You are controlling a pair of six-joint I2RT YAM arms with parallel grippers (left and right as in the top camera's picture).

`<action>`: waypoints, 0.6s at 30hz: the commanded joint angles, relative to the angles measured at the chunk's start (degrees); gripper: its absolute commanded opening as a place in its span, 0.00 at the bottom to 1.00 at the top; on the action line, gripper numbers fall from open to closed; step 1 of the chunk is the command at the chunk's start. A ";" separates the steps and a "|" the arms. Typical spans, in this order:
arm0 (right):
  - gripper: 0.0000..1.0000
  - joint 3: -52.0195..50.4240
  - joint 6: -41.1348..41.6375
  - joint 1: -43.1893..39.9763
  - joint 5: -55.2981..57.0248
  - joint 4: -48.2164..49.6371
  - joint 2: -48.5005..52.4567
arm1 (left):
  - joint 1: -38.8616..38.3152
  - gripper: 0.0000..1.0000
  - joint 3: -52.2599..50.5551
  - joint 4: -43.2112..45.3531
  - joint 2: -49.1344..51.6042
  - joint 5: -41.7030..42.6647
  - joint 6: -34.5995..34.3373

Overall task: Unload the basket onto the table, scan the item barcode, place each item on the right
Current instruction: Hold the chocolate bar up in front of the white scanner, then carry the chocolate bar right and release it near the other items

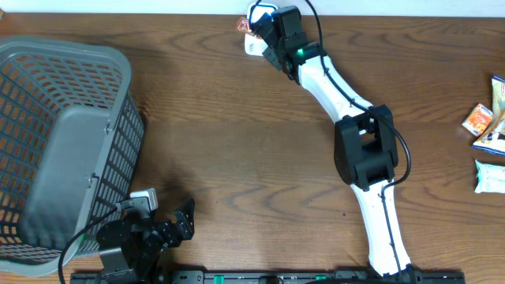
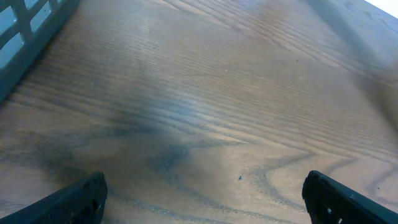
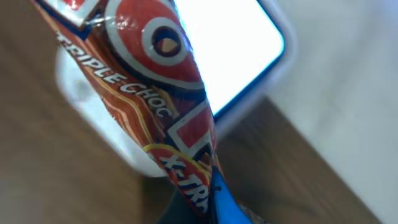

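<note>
Right wrist: right gripper (image 3: 208, 213) pinches snack packet (image 3: 155, 93) near scanner (image 3: 239, 53).

I saw the dark wooden tabletop (image 1: 237, 142) carrying 1 gray mesh basket (image 1: 118, 146) at its left end. A white scanner (image 1: 252, 46) with a lit screen sat at the far edge, and snack packets (image 1: 491, 175) lay scattered along the right edge.

Gray plastic mesh basket (image 1: 118, 95) sits at the left end of the dark wood-grain table (image 1: 237, 142); its slatted wall also shows in the top-left corner of the left wrist view. Loose snack packets lie at the table's far right edge, well apart from the basket. They are an orange packet (image 1: 478, 120), a blue-and-white packet (image 1: 495, 138) just beside it, and a white packet (image 1: 491, 175) nearer the robot's side.
</note>
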 commanded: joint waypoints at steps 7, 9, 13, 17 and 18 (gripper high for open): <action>0.01 8.90 3.98 -2.49 8.90 -14.03 -2.19 | 0.09 0.98 -0.11 -0.15 -0.09 -0.33 -0.09; 0.01 8.90 6.25 -3.76 8.90 -17.29 -3.93 | 0.09 0.98 -0.11 -0.15 -0.09 -0.33 -0.09; 0.01 8.90 11.32 -9.68 8.85 -26.53 -9.53 | 0.09 0.98 -0.11 -0.15 -0.09 -0.33 -0.09; 0.01 8.90 13.84 -17.86 8.92 -31.23 -11.78 | 0.09 0.98 -0.11 -0.17 -0.09 -0.33 -0.09; 0.01 8.90 15.13 -19.43 8.94 -31.93 -11.78 | 0.09 0.98 -0.11 -0.15 -0.09 -0.33 -0.09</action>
